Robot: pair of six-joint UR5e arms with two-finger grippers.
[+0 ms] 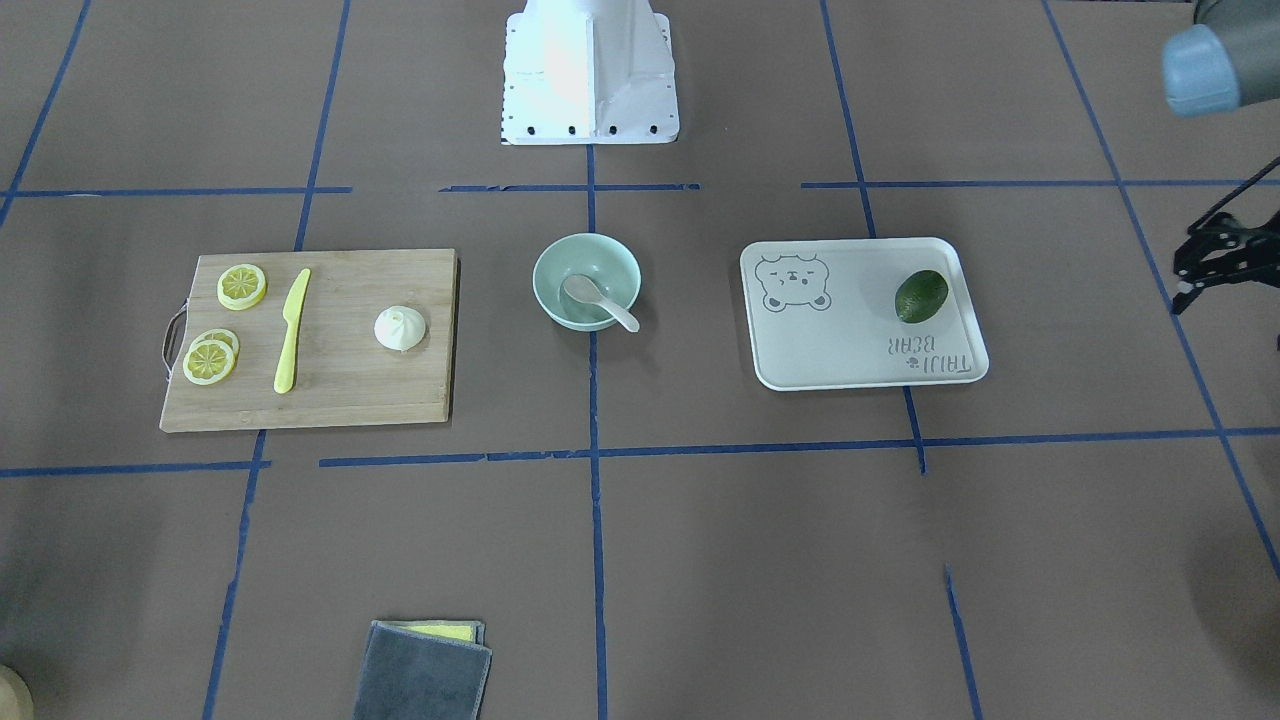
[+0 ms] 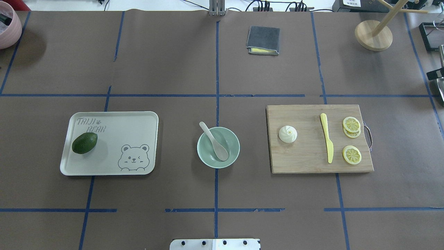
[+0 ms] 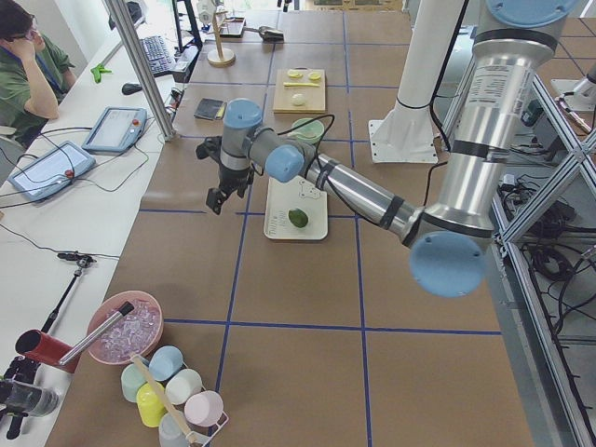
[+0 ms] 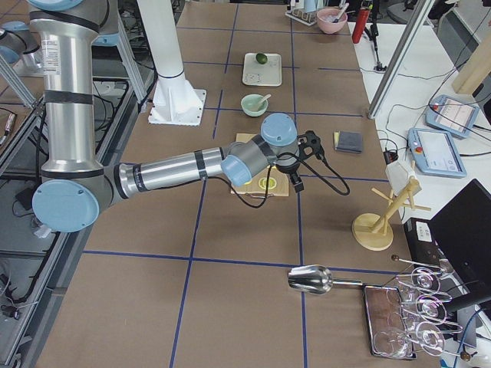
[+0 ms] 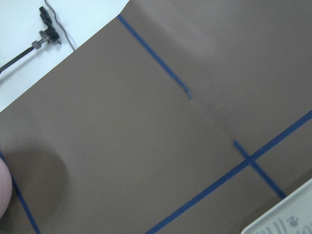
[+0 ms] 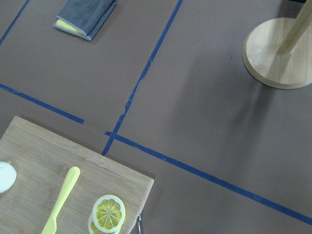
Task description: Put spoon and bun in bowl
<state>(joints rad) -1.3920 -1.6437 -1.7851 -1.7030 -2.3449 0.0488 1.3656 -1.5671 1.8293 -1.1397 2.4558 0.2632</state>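
Note:
The pale mint-green bowl point(image 1: 541, 276) stands at the table's middle and also shows in the overhead view point(image 2: 202, 153). The off-white spoon point(image 1: 591, 296) lies in it, scoop inside, handle resting over the rim point(image 2: 215, 142). The white pleated bun point(image 1: 400, 328) point(image 2: 288, 134) sits upright on the wooden cutting board point(image 1: 350, 390), apart from the bowl. My left gripper point(image 1: 1187, 290) hangs at the view's edge beyond the tray; it is open. My right gripper point(image 4: 301, 165) hovers past the board's outer end; it is open.
A yellow plastic knife point(image 1: 291, 330) and lemon slices point(image 1: 242, 286) share the board. A cream bear tray point(image 1: 840, 340) holds an avocado point(image 1: 921, 296). A folded grey cloth point(image 1: 420, 670), a wooden stand point(image 2: 373, 34) and a pink bowl point(image 2: 8, 29) stand at the far side.

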